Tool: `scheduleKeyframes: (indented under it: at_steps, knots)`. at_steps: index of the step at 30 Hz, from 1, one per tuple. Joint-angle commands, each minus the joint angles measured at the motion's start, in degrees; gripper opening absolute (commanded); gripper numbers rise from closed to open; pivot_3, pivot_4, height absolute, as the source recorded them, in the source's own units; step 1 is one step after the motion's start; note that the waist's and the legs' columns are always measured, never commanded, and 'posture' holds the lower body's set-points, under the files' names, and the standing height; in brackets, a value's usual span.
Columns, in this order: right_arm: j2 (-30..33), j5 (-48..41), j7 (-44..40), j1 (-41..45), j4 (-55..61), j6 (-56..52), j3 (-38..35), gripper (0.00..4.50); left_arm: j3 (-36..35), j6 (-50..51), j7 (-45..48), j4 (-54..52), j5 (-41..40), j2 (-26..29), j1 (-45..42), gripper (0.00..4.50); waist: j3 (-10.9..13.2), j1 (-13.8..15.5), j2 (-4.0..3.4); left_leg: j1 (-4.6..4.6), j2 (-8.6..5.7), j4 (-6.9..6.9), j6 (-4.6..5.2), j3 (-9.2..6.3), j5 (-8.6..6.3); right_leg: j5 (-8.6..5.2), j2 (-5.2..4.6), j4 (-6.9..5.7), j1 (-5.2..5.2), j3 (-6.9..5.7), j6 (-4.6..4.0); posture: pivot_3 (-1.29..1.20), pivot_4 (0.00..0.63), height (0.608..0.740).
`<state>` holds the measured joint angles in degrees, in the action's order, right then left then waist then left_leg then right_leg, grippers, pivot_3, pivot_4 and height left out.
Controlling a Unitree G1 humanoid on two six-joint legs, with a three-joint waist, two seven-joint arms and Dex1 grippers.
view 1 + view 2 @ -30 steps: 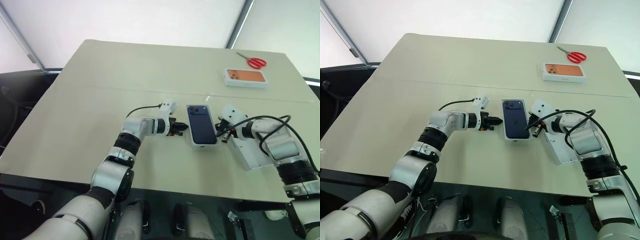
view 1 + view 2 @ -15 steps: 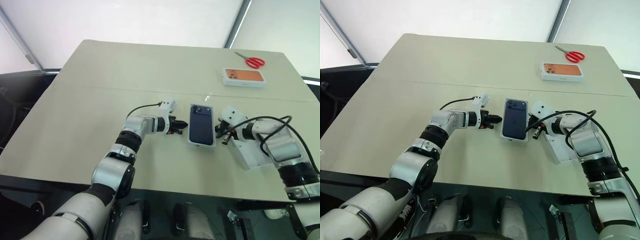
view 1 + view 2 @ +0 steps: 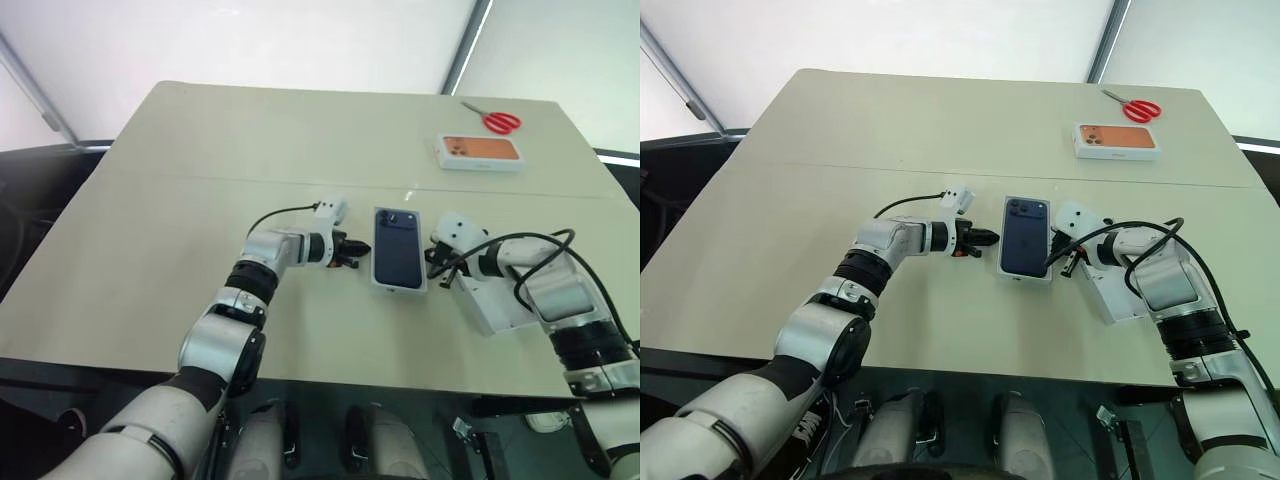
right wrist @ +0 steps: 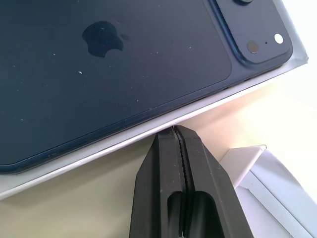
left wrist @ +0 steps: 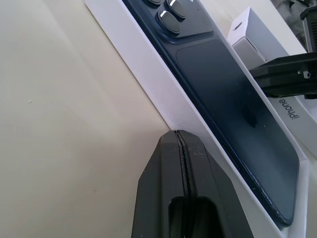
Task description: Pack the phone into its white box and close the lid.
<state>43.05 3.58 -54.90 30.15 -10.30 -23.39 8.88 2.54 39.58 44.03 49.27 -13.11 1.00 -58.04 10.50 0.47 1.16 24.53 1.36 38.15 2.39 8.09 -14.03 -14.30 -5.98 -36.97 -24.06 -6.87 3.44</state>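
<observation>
The dark navy phone [image 3: 398,250] lies camera side up inside the shallow white box [image 5: 148,62] in the middle of the table. My left gripper [image 5: 178,133] is shut with nothing in it, its tip right at the box's left long wall. My right gripper [image 4: 173,129] is also shut and empty, with its tip against the box's right long rim [image 4: 99,148]. The white lid [image 3: 500,300] lies on the table just right of the box, under my right forearm.
A white box with an orange phone picture [image 3: 478,152] sits at the far right of the table, with red-handled scissors [image 3: 492,120] behind it. The beige table [image 3: 200,200] stretches wide on the left and behind the box.
The white box with the phone has turned slightly, its near end swinging left, so it now lies straighter. Both grippers stay shut at its sides. The camera has shifted a little.
</observation>
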Motion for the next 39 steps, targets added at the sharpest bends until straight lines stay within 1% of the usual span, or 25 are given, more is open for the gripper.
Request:
scheduleKeyframes:
  at_steps: [1, 5, 9, 15, 22, 25, 27, 28, 30, 31, 33, 36, 37, 38, 39]
  knots:
    - [0.0, 1.3, 0.5, 1.3, -2.9, 1.8, 1.0, 0.00, -1.0, 0.0, 1.6, -2.7, -1.0, 1.3, -0.6, 0.04, 0.0, -0.2, 0.00, 0.00, 0.01, 0.00, -0.01, 0.00, 0.00, 0.00, 0.01, -0.01, -0.01, 0.00, 0.00, 0.00, 0.150, 0.738]
    - [0.3, 2.2, 2.0, 3.7, -7.9, 4.6, 1.0, 0.00, -1.3, 1.1, 2.1, -6.1, -1.5, 3.4, 1.0, 0.04, 0.0, -0.7, -0.01, 0.02, 0.05, -0.02, -0.04, 0.00, 0.03, 0.00, 0.06, -0.03, -0.05, 0.00, 0.00, 0.00, 0.150, 0.738]
    - [0.1, 2.6, 3.9, 6.5, -12.9, 7.6, 0.9, 0.00, -1.8, 3.1, 1.8, -12.0, -2.6, 4.9, 3.8, 0.04, 0.0, -1.0, -0.02, 0.02, 0.04, -0.02, -0.05, 0.00, 0.05, 0.00, 0.06, -0.04, -0.04, 0.01, 0.00, 0.00, 0.150, 0.738]
    - [0.1, 4.1, 4.8, 10.6, -21.6, 12.9, 1.4, 0.00, -3.4, 7.6, 1.2, -25.1, -6.0, 7.7, 9.6, 0.04, 0.0, -1.2, -0.07, 0.04, 0.04, -0.02, -0.07, 0.00, 0.07, 0.00, 0.08, -0.06, -0.04, 0.00, 0.00, 0.00, 0.150, 0.738]
    - [-0.1, 4.2, 3.6, 12.0, -25.0, 15.1, 1.7, 0.00, -4.6, 11.1, 0.7, -32.1, -8.6, 11.5, 13.1, 0.04, 0.0, -1.2, -0.07, 0.03, 0.05, -0.03, -0.08, 0.01, 0.09, -0.01, 0.12, -0.08, -0.03, 0.01, 0.01, 0.00, 0.150, 0.738]
    - [-0.7, 2.1, 2.7, 11.1, -22.3, 13.6, 0.0, 0.00, -4.9, 10.7, 0.5, -33.6, -8.9, 12.9, 14.0, 0.04, 0.0, -1.2, -0.08, 0.03, 0.05, -0.02, -0.08, 0.01, 0.09, -0.01, 0.12, -0.08, -0.01, 0.00, 0.02, 0.00, 0.150, 0.738]
    - [-1.7, -3.3, 0.8, 10.5, -17.7, 7.3, -3.6, 0.00, -5.5, 9.7, 1.3, -35.1, -9.6, 14.5, 14.8, 0.04, 0.1, -1.3, -0.09, 0.02, 0.05, -0.02, -0.08, 0.01, 0.09, -0.01, 0.12, -0.08, -0.01, 0.00, 0.03, 0.00, 0.150, 0.738]
    - [-2.0, -6.8, -0.9, 10.0, -14.5, 2.2, -5.6, 0.00, -6.2, 10.4, 1.5, -35.7, -10.4, 15.2, 15.0, 0.27, 0.1, -1.3, -0.12, 0.03, 0.07, -0.03, -0.10, 0.01, 0.10, -0.01, 0.13, -0.08, -0.02, 0.00, 0.03, 0.00, 0.150, 0.738]
    - [-1.5, -9.8, -2.2, 8.5, -8.2, -4.2, -7.2, 0.54, -6.3, 9.7, 2.8, -37.4, -11.1, 17.3, 15.9, 0.88, 0.1, -1.3, -0.24, 0.03, 0.11, -0.03, -0.11, 0.01, 0.11, -0.01, 0.15, -0.10, -0.04, 0.01, 0.02, 0.00, 0.150, 0.738]
    - [-1.1, -10.4, -1.6, 8.1, -5.7, -7.0, -7.9, 0.87, -6.0, 8.9, 3.5, -38.8, -11.1, 18.4, 16.5, 1.32, 0.2, -1.3, -0.26, 0.03, 0.11, -0.03, -0.11, 0.01, 0.11, -0.01, 0.15, -0.10, -0.05, 0.01, 0.02, 0.00, 0.150, 0.738]
    - [-0.7, -12.3, -0.7, 7.9, -2.5, -13.0, -9.5, 1.83, -5.7, 7.5, 4.2, -40.7, -11.4, 19.9, 17.5, 2.29, 0.2, -1.3, -0.32, 0.03, 0.12, -0.05, -0.12, 0.01, 0.10, -0.01, 0.15, -0.10, -0.07, 0.01, 0.02, 0.00, 0.150, 0.738]
    - [1.9, -12.6, 0.4, 6.1, 3.3, -20.8, -9.5, 3.27, -5.5, 2.6, 8.6, -44.0, -11.5, 23.7, 20.5, 3.71, 0.2, -1.1, -0.32, 0.03, 0.12, -0.06, -0.14, 0.01, 0.09, -0.02, 0.10, -0.09, -0.10, 0.02, 0.00, 0.00, 0.150, 0.738]
    - [2.5, -12.7, 1.2, 5.9, 4.6, -23.4, -9.6, 3.88, -5.2, 1.4, 9.6, -44.7, -11.4, 24.8, 21.4, 4.29, 0.2, -1.1, -0.32, 0.05, 0.11, -0.09, -0.26, 0.01, 0.02, -0.02, 0.08, -0.08, -0.12, 0.02, 0.00, 0.00, 0.150, 0.738]
    - [2.7, -12.3, 3.5, 6.2, 5.4, -26.6, -10.2, 4.41, -5.3, -0.4, 11.4, -46.0, -11.7, 26.0, 22.6, 4.50, 0.2, -1.2, -0.32, 0.09, 0.10, -0.09, -0.29, 0.01, 0.00, -0.02, 0.07, -0.07, -0.18, 0.02, -0.01, 0.00, 0.150, 0.738]
    - [3.2, -11.9, 5.2, 6.4, 6.1, -29.3, -10.3, 4.46, -5.1, -1.1, 12.5, -47.0, -12.0, 27.1, 23.4, 4.50, 0.2, -1.2, -0.33, 0.10, 0.10, -0.09, -0.30, 0.01, -0.01, -0.02, 0.05, -0.07, -0.20, 0.03, -0.02, 0.00, 0.150, 0.738]
